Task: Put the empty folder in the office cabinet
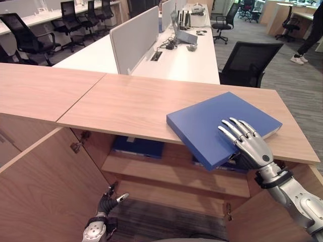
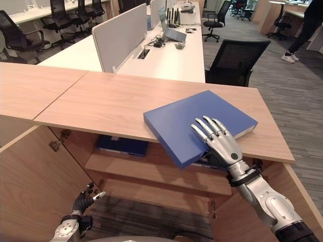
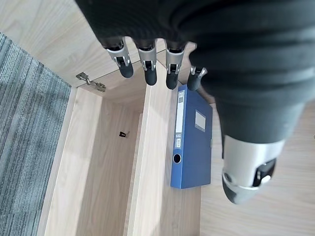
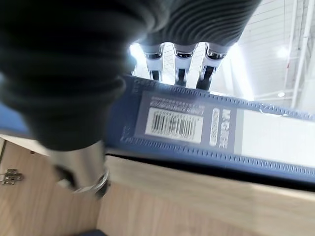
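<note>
Flat blue box-file folder (image 1: 222, 126) laid on the light wooden cabinet top (image 1: 126, 106), one corner overhanging the front edge, not yet gripped by the right hand (image 1: 250, 143), fingers over it, thumb beneath, left hand (image 1: 107, 202) held loosely uncurled low before the open cabinet, another blue folder (image 3: 191, 142) seen on the shelf (image 1: 166, 174).

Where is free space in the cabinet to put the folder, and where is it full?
The shelf is bare in the middle, between the two stored folders. The bay under it looks free too. The right side is crowded: the right hand is on the folder overhanging the top. The left hand hangs low, relaxed.
</note>
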Tool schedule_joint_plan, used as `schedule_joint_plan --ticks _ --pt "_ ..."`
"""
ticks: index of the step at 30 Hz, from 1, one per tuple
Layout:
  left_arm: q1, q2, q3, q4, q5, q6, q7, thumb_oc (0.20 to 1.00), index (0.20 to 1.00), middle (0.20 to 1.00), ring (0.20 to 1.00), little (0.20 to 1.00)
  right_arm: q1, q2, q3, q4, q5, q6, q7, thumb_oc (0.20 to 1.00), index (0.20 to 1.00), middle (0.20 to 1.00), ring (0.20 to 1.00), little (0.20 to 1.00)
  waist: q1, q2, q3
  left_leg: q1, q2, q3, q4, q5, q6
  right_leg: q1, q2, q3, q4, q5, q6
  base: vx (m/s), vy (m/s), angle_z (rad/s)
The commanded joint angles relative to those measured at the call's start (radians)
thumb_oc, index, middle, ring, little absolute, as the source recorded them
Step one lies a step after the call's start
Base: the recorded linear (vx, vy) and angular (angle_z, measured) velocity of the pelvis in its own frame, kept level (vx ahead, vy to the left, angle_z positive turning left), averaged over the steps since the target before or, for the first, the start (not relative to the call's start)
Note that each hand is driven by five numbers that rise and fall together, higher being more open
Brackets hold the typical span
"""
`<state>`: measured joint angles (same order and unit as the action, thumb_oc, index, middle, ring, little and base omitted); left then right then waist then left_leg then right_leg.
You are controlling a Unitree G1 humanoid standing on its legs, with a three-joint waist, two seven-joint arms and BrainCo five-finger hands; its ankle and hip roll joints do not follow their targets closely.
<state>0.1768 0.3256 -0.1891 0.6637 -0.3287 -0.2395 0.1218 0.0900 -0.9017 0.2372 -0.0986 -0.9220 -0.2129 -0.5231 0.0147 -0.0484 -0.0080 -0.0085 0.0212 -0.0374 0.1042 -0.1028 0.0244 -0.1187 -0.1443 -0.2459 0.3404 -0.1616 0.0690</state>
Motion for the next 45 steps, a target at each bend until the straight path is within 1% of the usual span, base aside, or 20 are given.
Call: schedule_joint_plan --ticks 1,22,26,27,28,29,35,38,40,45 --pt "-0.014 0.057 0.06 -0.06 -0.006 -0.037 0.011 1.0 1.0 1.0 1.0 1.0 -0.106 0.024 0.017 0.016 0.053 0.014 -0.025 0.2 0.2 0.2 0.2 0.2 0.028 -0.012 0.011 0.017 -0.023 -0.014 0.048 -0.043 -0.011 0.102 0.023 0.048 -0.087 0.058 0.045 0.0 0.0 0.0" --pt "-0.017 0.054 0.087 -0.049 -0.01 -0.035 0.026 1.0 1.0 1.0 1.0 1.0 -0.101 0.044 0.02 0.022 0.064 0.016 -0.018 0.2 0.2 0.2 0.2 0.2 0.032 -0.014 0.008 0.033 -0.029 -0.018 0.034 -0.044 -0.006 0.112 0.018 0.05 -0.091 0.06 0.049 0.0 0.002 0.01" --pt "-0.014 0.05 0.084 -0.047 -0.004 -0.034 0.028 1.0 1.0 1.0 1.0 1.0 -0.107 0.04 0.01 0.017 0.067 0.019 -0.025 0.2 0.2 0.2 0.2 0.2 0.033 -0.013 -0.006 0.048 -0.026 -0.013 -0.021 -0.015 -0.011 0.132 0.023 0.053 -0.15 0.083 0.051 0.0 0.0 0.0" --pt "-0.016 0.049 0.079 -0.045 0.004 -0.034 0.031 1.0 1.0 1.0 1.0 1.0 -0.113 0.036 0.0 0.008 0.07 0.022 -0.033 0.2 0.2 0.2 0.2 0.2 0.034 -0.013 -0.016 0.053 -0.024 -0.011 -0.055 0.005 -0.016 0.143 0.024 0.051 -0.188 0.099 0.054 0.0 0.0 0.0" --pt "-0.017 0.049 0.079 -0.045 0.004 -0.034 0.031 1.0 1.0 1.0 1.0 1.0 -0.112 0.035 0.0 0.007 0.07 0.022 -0.033 0.2 0.2 0.2 0.2 0.2 0.034 -0.013 -0.016 0.054 -0.024 -0.011 -0.059 0.007 -0.016 0.144 0.025 0.051 -0.192 0.101 0.054 0.0 0.0 0.0" --pt "-0.017 0.047 0.075 -0.047 0.005 -0.033 0.032 1.0 1.0 1.0 1.0 1.0 -0.12 0.027 -0.017 -0.004 0.078 0.026 -0.042 0.2 0.2 0.2 0.2 0.2 0.037 -0.013 -0.028 0.062 -0.022 -0.01 -0.099 0.029 -0.02 0.157 0.028 0.049 -0.236 0.12 0.058 0.0 0.0 0.0" --pt "-0.02 0.041 0.059 -0.049 0.011 -0.028 0.03 1.0 1.0 1.0 1.0 1.0 -0.149 -0.005 -0.065 -0.033 0.082 0.044 -0.06 0.2 0.2 0.2 0.2 0.2 0.041 -0.012 -0.047 0.09 -0.018 -0.008 -0.175 0.069 -0.032 0.19 0.037 0.046 -0.317 0.152 0.062 0.0 -0.006 -0.03" --pt "-0.028 0.035 0.051 -0.04 0.018 -0.021 0.029 1.0 1.0 1.0 1.0 1.0 -0.176 -0.024 -0.116 -0.07 0.102 0.054 -0.073 0.2 0.2 0.2 0.2 0.2 0.038 -0.016 -0.059 0.089 -0.019 -0.011 -0.191 0.076 -0.041 0.205 0.041 0.042 -0.357 0.168 0.065 -0.02 -0.009 -0.05" --pt "-0.028 0.032 0.049 -0.041 0.016 -0.019 0.027 1.0 1.0 1.0 1.0 1.0 -0.181 -0.022 -0.126 -0.077 0.114 0.054 -0.071 0.2 0.2 0.2 0.2 0.2 0.039 -0.017 -0.06 0.089 -0.019 -0.01 -0.191 0.075 -0.042 0.209 0.042 0.041 -0.366 0.171 0.066 0.0 0.0 0.0" --pt "-0.03 0.026 0.047 -0.028 0.018 -0.008 0.023 1.0 1.0 1.0 1.0 1.0 -0.222 -0.01 -0.191 -0.134 0.211 0.036 -0.066 0.2 0.2 0.2 0.2 0.2 0.038 -0.019 -0.063 0.094 -0.019 -0.008 -0.191 0.074 -0.043 0.218 0.042 0.046 -0.375 0.176 0.065 -0.01 0.001 -0.01"
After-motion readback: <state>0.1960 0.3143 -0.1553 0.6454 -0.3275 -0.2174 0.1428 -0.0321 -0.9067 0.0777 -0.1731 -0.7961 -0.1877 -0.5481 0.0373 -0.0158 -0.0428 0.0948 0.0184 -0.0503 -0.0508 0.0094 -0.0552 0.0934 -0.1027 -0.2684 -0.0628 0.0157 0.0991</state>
